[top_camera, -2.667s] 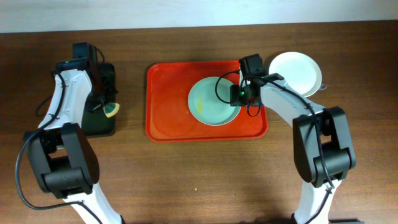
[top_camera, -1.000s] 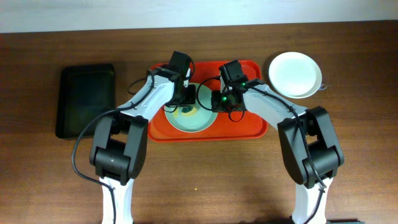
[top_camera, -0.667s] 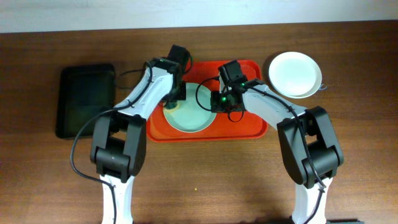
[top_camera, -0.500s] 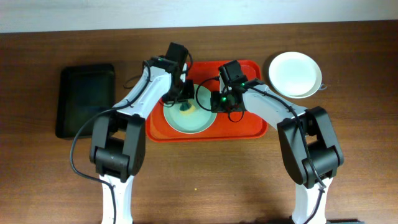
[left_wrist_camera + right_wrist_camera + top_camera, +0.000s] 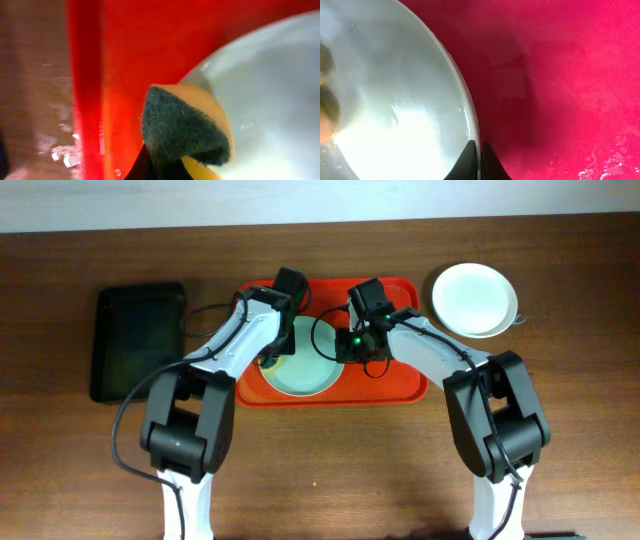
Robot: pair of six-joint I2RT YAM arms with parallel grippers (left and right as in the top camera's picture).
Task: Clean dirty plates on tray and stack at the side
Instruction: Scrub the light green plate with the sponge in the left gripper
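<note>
The right gripper [image 5: 478, 158] pinches the stiff, probably slippery plate [image 5: 390, 100] at its rim; the left gripper [image 5: 160, 167] squeezes a soft sponge [image 5: 185, 125].

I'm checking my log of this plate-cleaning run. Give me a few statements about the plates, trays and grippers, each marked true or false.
1. The left gripper holds a sponge at the edge of the mint-green plate. True.
2. The right gripper hangs open above bare wood. False: it pinches the mint-green plate's rim, over the red tray.
3. The cream-white plate lies on the red tray. False: it sits on the table, to the right of that tray.
4. The black tray lies to the left of the red tray. True.
</note>
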